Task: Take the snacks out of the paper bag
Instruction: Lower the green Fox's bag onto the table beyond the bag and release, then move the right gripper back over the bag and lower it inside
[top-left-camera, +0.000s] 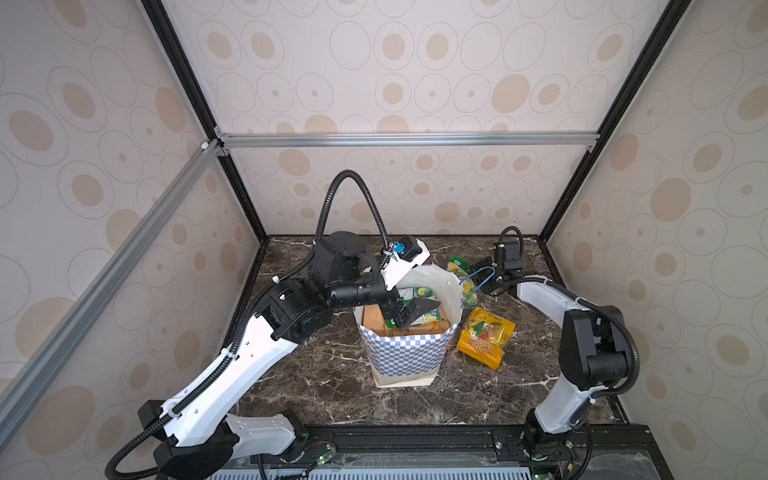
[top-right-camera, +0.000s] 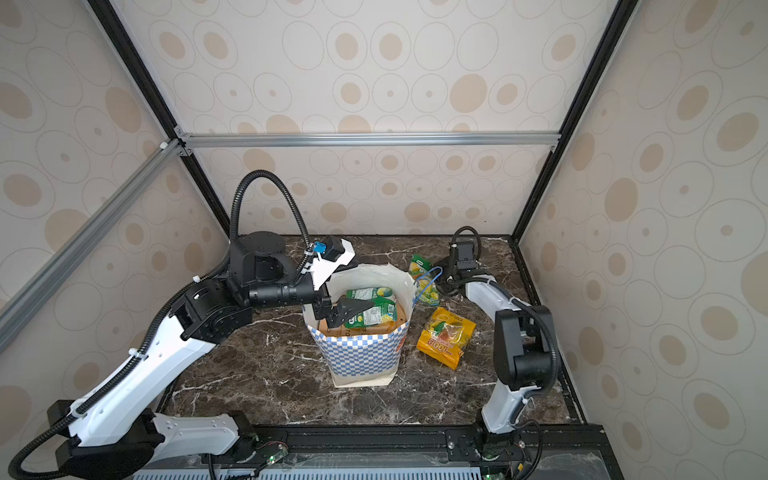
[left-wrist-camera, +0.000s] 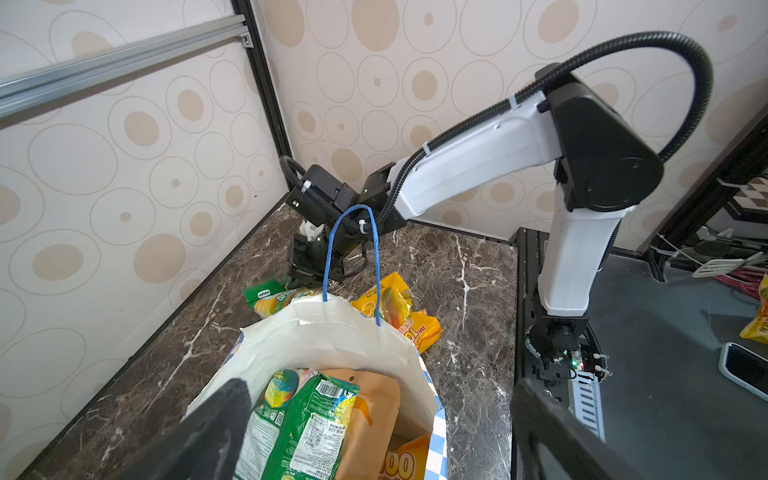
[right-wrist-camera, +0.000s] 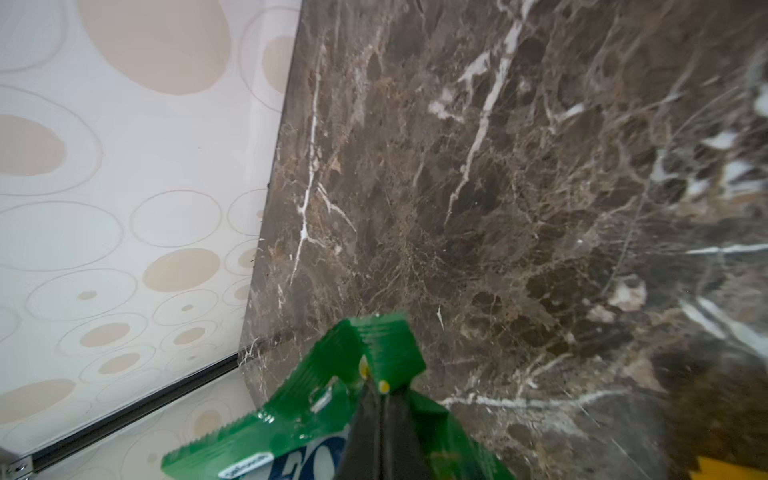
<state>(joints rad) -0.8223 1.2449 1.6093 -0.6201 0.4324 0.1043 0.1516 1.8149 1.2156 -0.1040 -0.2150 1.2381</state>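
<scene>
**Top views:** a paper bag (top-left-camera: 405, 353), white with a blue checked band, stands upright mid-desk (top-left-camera: 324, 386). The desk is dark brown marble, veined white. The left hand (top-left-camera: 409, 313) hangs in the bag's mouth, jaws spread wide, gripping nothing, above two green packets (top-right-camera: 370, 305) and a tan pouch (top-right-camera: 357, 330). A crinkly yellow gummy bag (top-left-camera: 484, 338) lies just right of the paper bag.

**Left wrist view:** adds the bag's white lining and a thin blue cord handle (left-wrist-camera: 353, 249) arching upright.

**Right wrist view:** the right hand (right-wrist-camera: 374, 384) is seen pinched shut on the serrated edge of a glossy green sachet (right-wrist-camera: 374, 345). It is beside a wall (right-wrist-camera: 124, 208) of pale paper printed with beige ovals, framed by a black bar.
</scene>
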